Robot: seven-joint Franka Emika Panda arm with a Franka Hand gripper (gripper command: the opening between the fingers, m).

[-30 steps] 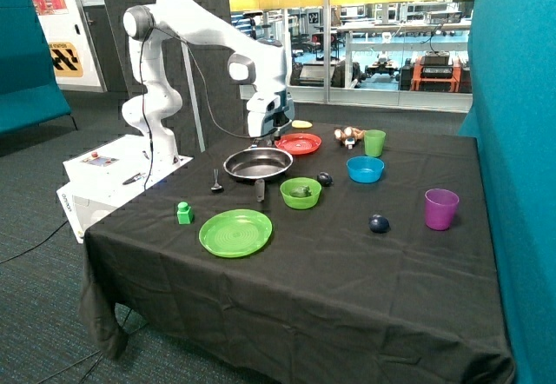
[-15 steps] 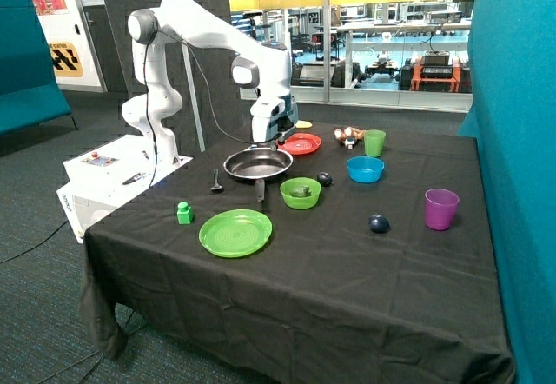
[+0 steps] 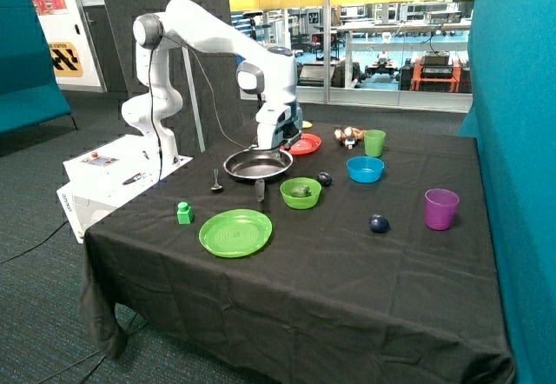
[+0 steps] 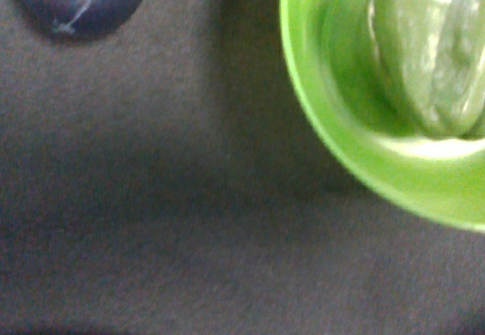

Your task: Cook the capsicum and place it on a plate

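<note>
Black cloth covers the table, and on it we count one frying pan, two green plates... no: one green plate, one red-orange plate, two bowls, two cups and two dark blue balls. We see the capsicum lying in the green bowl. The gripper hangs over the pan's far rim; it holds nothing.

dark green capsicum in a bowl; red-orange plate bare.
</note>
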